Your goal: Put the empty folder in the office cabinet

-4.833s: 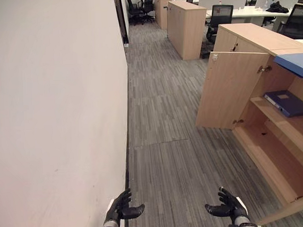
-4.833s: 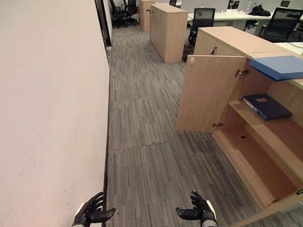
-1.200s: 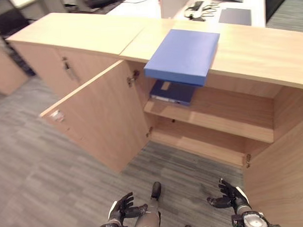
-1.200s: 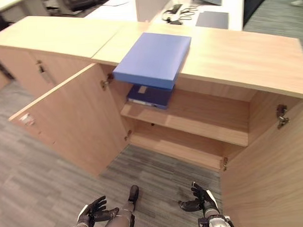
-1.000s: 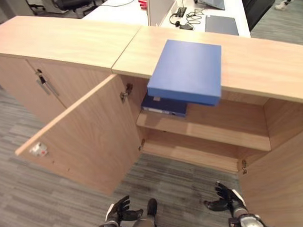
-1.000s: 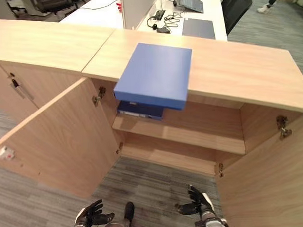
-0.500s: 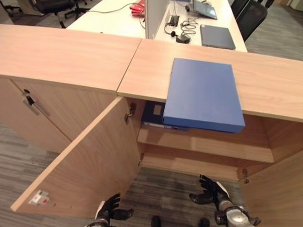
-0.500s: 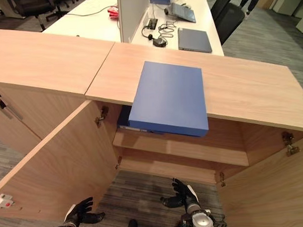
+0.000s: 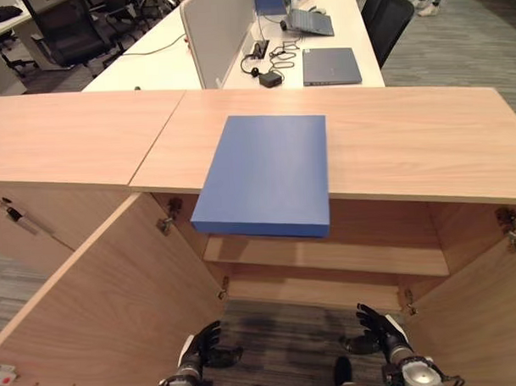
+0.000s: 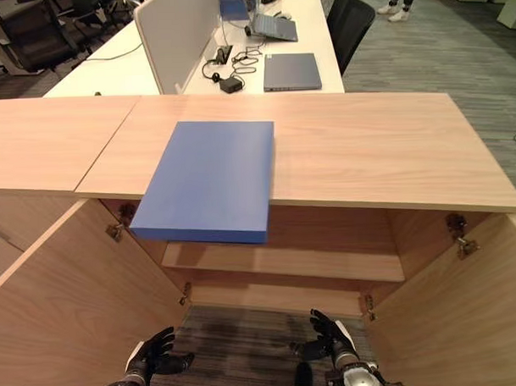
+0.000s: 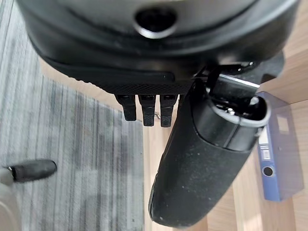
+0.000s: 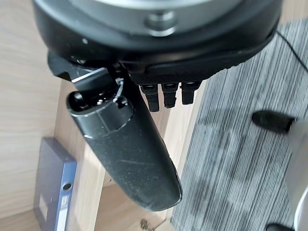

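Observation:
A flat light-blue folder (image 9: pixel 266 171) lies on the wooden cabinet top (image 9: pixel 409 137), its near end overhanging the front edge. Below it the office cabinet stands with both doors swung wide, showing a shelf (image 9: pixel 328 254). A dark blue binder (image 11: pixel 276 149) lies on that shelf, and it shows again (image 12: pixel 53 187) in the right wrist view. My left hand (image 9: pixel 202 349) and right hand (image 9: pixel 380 333) hang low over the carpet in front of the cabinet. Both are open and hold nothing, well below the folder.
The left door (image 9: pixel 101 308) and right door (image 9: pixel 483 312) stick out on either side of me. A neighbouring cabinet top (image 9: pixel 69 136) joins on the left. Behind stands a white desk with a closed laptop (image 9: pixel 331 65), a divider panel (image 9: pixel 218 29) and office chairs.
The camera has swung round, so the cabinet is now faced squarely and closer. The folder keeps its place on the top. Both hands stay low and open.

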Controlling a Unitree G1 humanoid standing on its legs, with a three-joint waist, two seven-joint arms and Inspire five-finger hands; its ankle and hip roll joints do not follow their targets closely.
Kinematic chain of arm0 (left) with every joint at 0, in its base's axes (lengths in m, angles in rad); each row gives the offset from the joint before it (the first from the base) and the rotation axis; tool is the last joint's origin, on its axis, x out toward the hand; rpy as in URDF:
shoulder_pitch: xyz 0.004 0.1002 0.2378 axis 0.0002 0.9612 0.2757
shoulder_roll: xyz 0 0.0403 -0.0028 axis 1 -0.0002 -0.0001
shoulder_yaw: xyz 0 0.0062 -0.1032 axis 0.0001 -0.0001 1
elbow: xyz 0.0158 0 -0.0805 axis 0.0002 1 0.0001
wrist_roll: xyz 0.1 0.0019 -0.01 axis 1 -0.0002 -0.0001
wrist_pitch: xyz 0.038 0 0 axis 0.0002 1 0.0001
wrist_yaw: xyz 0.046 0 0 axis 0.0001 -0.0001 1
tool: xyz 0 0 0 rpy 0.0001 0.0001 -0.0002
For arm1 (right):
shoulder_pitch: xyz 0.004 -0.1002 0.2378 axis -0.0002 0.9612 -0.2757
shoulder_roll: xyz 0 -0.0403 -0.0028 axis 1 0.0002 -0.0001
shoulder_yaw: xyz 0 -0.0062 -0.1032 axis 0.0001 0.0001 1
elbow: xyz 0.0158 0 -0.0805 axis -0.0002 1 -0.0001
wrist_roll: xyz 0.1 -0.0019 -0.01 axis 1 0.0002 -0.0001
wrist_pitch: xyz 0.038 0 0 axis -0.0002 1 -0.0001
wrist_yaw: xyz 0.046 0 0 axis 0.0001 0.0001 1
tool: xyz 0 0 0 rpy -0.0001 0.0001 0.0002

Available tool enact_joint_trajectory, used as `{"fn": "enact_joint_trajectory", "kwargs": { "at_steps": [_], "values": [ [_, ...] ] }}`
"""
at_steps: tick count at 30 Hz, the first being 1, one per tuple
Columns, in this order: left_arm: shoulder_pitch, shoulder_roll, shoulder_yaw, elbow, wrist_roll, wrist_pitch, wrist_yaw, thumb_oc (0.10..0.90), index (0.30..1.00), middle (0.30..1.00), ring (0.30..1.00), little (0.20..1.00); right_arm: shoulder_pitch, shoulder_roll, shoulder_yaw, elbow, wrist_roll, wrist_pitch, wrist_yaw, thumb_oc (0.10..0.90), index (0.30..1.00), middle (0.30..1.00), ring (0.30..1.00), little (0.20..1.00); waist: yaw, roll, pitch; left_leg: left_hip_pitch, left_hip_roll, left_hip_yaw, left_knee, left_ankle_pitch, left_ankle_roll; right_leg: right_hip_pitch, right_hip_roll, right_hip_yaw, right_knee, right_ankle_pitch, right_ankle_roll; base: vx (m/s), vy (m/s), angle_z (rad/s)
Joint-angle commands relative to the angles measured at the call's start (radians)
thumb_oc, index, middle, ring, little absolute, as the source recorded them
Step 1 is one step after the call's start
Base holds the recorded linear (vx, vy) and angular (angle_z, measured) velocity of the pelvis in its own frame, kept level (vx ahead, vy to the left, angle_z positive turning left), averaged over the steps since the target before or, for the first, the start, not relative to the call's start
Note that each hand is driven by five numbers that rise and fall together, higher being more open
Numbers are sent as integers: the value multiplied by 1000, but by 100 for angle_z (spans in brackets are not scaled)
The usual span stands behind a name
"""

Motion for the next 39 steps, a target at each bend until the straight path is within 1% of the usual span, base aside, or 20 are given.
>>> {"fn": "enact_joint_trajectory", "kwargs": {
  "at_steps": [1,3,4,5,6,7,11,13,14,15,20,22,23,24,25,26,28,29,32,39],
  "values": [
    [-22,72,2,-38,2,-69,18,800,900,900,900,900,-18,6,-13,-117,1,-60,18,800,900,900,900,900,35,-50,-34,-53,26,-8,-12,13,-33,50,-155,63,9,5,113,36,-262,3],
    [-19,63,4,-30,0,-66,19,800,900,900,900,900,-12,-5,-11,-119,-1,-60,23,800,900,900,900,900,31,-39,-38,-56,60,-14,-12,27,-54,64,-129,45,-4,-13,101,37,-217,2],
    [-19,63,4,-30,0,-66,19,800,900,900,900,900,-12,-5,-11,-119,-1,-60,23,800,900,900,900,900,31,-39,-38,-56,61,-14,-12,27,-54,65,-129,44,-4,-13,101,39,-269,4],
    [-18,52,0,-21,-9,-66,19,800,900,900,900,900,-9,-14,-10,-117,1,-61,23,800,900,900,900,900,27,-27,-38,-62,93,-18,-12,46,-72,74,-101,28,-8,-32,88,21,-186,10],
    [-18,52,0,-21,-9,-66,19,800,900,900,900,900,-9,-14,-10,-117,1,-61,23,800,900,900,900,900,27,-26,-38,-62,93,-18,-12,46,-72,74,-101,28,-8,-32,88,20,-360,11],
    [-15,41,-10,-30,-20,-68,16,800,900,900,900,900,-6,-25,-9,-129,10,-66,25,800,900,900,900,900,23,-11,-33,-70,127,-18,-12,73,-90,87,-69,13,-11,-54,73,-6,-247,13],
    [-23,21,-43,-35,-10,-63,4,800,900,900,900,900,-10,-52,-6,-129,24,-79,18,800,900,900,900,900,14,19,-21,-89,182,-19,-1,133,-125,135,-9,-26,-33,-96,37,-7,-268,7],
    [-23,21,-43,-35,-10,-63,4,800,900,900,900,900,-10,-53,-6,-129,25,-79,18,800,900,900,900,900,13,20,-20,-88,183,-21,-1,133,-126,137,-8,-28,-34,-96,37,4,-108,11],
    [-24,15,-51,-43,-9,-60,-1,800,900,900,900,900,-1,-61,-9,-139,26,-78,18,800,900,900,900,900,8,26,-15,-89,197,-16,10,158,-129,157,7,-41,-37,-110,26,10,-108,12],
    [-24,15,-51,-43,-9,-60,-1,800,900,900,900,900,-1,-61,-9,-139,26,-78,18,800,900,900,900,900,8,26,-15,-89,197,-16,10,158,-129,158,7,-41,-37,-110,26,24,-208,18],
    [-14,7,-66,-48,7,-50,-13,800,900,900,900,900,28,-77,-16,-153,27,-78,18,800,900,900,900,900,-5,32,3,-124,227,-3,142,213,-114,208,30,-69,-38,-135,-9,19,-134,19],
    [-13,6,-70,-53,12,-46,-17,800,900,900,900,900,30,-75,-18,-150,28,-75,13,800,900,900,900,900,-11,24,12,-148,217,20,193,213,-103,215,28,-82,-38,-137,-18,-12,-109,31],
    [-13,6,-71,-53,14,-44,-19,800,900,900,900,900,27,-72,-17,-147,29,-72,13,800,900,900,900,900,-9,16,15,-163,187,21,217,186,-93,215,24,-82,-38,-137,-20,-5,-119,19],
    [-14,4,-72,-54,12,-44,-19,800,900,900,900,900,23,-73,-16,-141,28,-70,11,800,900,900,900,900,-2,12,16,-178,148,4,217,154,-83,211,23,-77,-39,-137,-23,29,-113,8],
    [-15,4,-73,-55,11,-44,-20,800,900,900,900,900,16,-74,-13,-133,23,-67,10,800,900,900,900,900,9,5,20,-195,83,-20,216,87,-67,213,17,-71,-37,-142,-24,31,-91,-14],
    [-15,3,-74,-58,8,-46,-19,800,900,900,900,900,8,-73,-8,-127,18,-67,11,800,900,900,900,900,18,6,17,-210,35,-47,196,72,-59,197,22,-65,-26,-136,-26,37,-50,-21],
    [-17,-2,-84,-56,8,-46,-24,800,900,900,900,900,-7,-72,-6,-112,7,-67,9,800,900,900,900,900,23,6,15,-199,16,-56,172,57,-54,189,26,-61,-9,-142,-21,41,18,-29],
    [-13,0,-89,-50,15,-46,-30,800,900,900,900,900,-16,-67,-3,-106,6,-67,9,800,900,900,900,900,23,8,7,-178,9,-64,144,49,-42,180,35,-49,6,-149,-21,44,34,-35],
    [-14,9,-104,-40,36,-46,-38,800,900,900,900,900,-23,-56,-6,-106,8,-69,9,800,900,900,900,900,15,3,-5,-158,1,-69,116,52,-33,172,32,-42,28,-154,-20,65,48,-32],
    [-10,28,-99,-41,47,-48,-42,800,900,900,900,900,-14,-29,8,-101,-10,-60,18,800,900,900,900,900,12,-4,-37,-63,-3,-24,3,51,-16,175,20,-20,24,-149,0,68,69,3]
  ]
}}
